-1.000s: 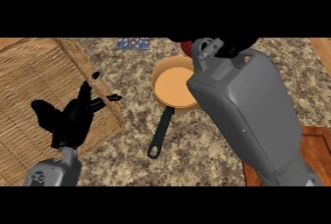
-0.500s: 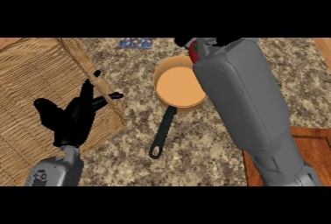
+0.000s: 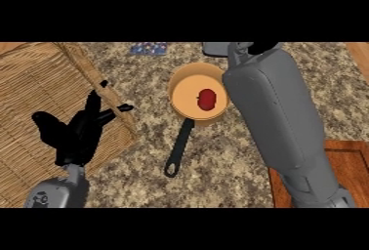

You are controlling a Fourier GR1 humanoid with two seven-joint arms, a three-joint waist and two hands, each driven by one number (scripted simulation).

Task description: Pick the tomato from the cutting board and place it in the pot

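Now tomato (image 3: 207,99) newly visible inside pot (image 3: 189,83), left robot hand (image 3: 79,131) unchanged, fingers spread, right robot hand's state unclear.

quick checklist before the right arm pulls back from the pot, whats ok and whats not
1. Tomato inside the pot: ok.
2. Pot upright on the counter, handle toward the robot: ok.
3. Right hand let go of the tomato: cannot tell, the hand is hidden behind its forearm.
4. Left hand away from the pot, open over the woven board: ok.
5. Forearm off the pot's rim: cannot tell, it overlaps the right edge.
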